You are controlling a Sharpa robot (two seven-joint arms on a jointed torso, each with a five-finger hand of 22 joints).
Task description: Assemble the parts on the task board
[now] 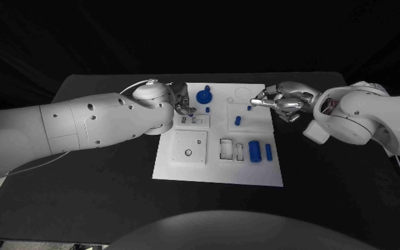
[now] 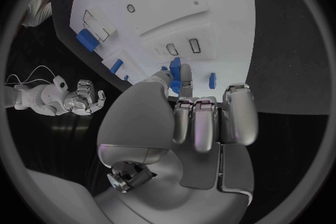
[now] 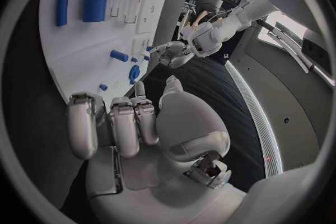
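Closed thumb and one finger [image 2: 185,75] of the left hand [image 1: 177,104] on a small blue part [image 2: 174,65], or so it appeared from the left wrist view, with the other fingers folded into the palm. Held that part close over the task board [image 1: 218,166], at the board's upper left in the head view, just below the round blue knob [image 1: 204,95] and beside the small slots there. Could not tell whether the part touched the board's face.

Judged the part light, stiff and smooth, most likely moulded plastic: no give under the fingertips, little to grip, and apt to twist or slide out of a loose pinch. Best taken by its two long sides, midway along, leaving the mating end free; firm pressure looked safe, since nothing about it seemed fragile.

Curled most fingers of the right hand [image 1: 282,102] toward the palm with nothing seen in them, thumb and one finger stretched out. Hovered at the board's right edge, right of centre in the head view, well apart from the held part.

Left alone elsewhere on the board: a short blue peg [image 1: 237,120] near the middle, a thick blue cylinder [image 1: 255,151] and a slim blue bar [image 1: 268,152] side by side at lower right. Rested the board flat on the black table [image 1: 100,203].
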